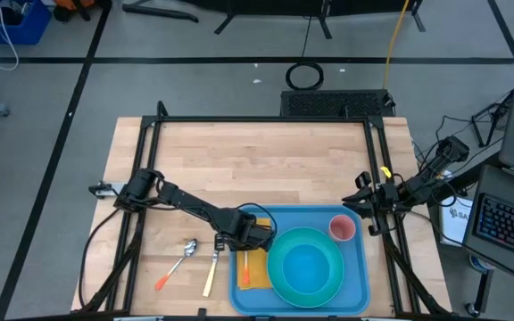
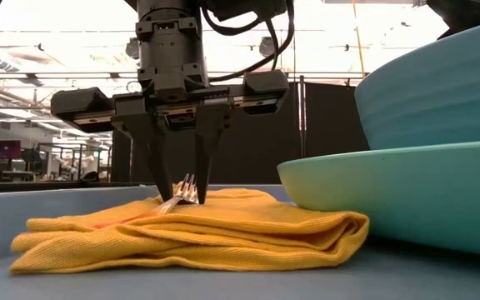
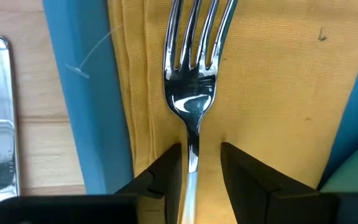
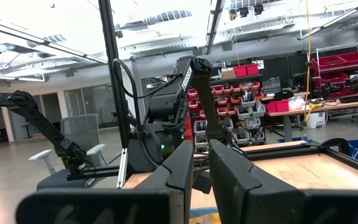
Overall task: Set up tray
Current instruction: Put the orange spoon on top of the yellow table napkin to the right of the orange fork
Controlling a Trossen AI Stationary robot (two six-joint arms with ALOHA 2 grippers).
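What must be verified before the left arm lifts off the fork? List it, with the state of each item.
1. Fork lying on the yellow napkin: ok, tines rest flat on the cloth.
2. Left pincer released: ok, fingers stand apart on both sides of the handle with a gap showing.
3. Napkin inside the tray, beside the plate: ok.
4. Cup in the tray's far right corner: ok.
5. Knife and spoon in the tray: not ok, both lie on the table to its left.
6. Right pincer out of the way: ok, parked at the table's right edge.
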